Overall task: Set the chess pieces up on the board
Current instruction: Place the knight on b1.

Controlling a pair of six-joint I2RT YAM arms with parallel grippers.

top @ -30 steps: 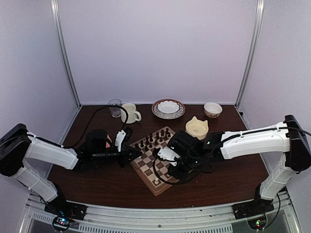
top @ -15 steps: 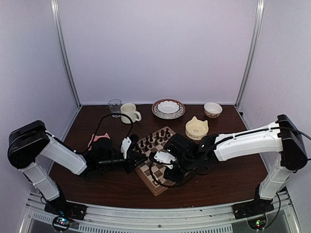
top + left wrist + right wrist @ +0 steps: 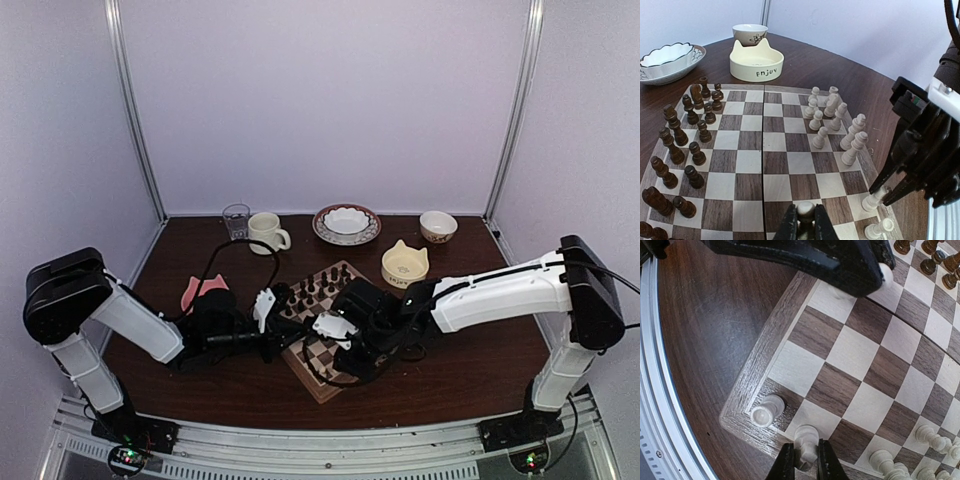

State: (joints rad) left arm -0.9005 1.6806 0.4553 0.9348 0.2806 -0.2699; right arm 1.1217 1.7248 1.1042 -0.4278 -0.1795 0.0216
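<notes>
We note the board's (image 3: pixel 785 150) middle squares stand bare. Dark pieces (image 3: pixel 685 135) wall its far-left edge. Cream pieces (image 3: pixel 832 122) crowd its right side. The left gripper (image 3: pixel 806 220) and right gripper (image 3: pixel 806 456) block its near side.

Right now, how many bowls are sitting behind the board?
3: a white scalloped bowl on a patterned plate at the far edge, a small bowl to its right, and a cat-eared bowl nearest the board. None looks hidden.
</notes>
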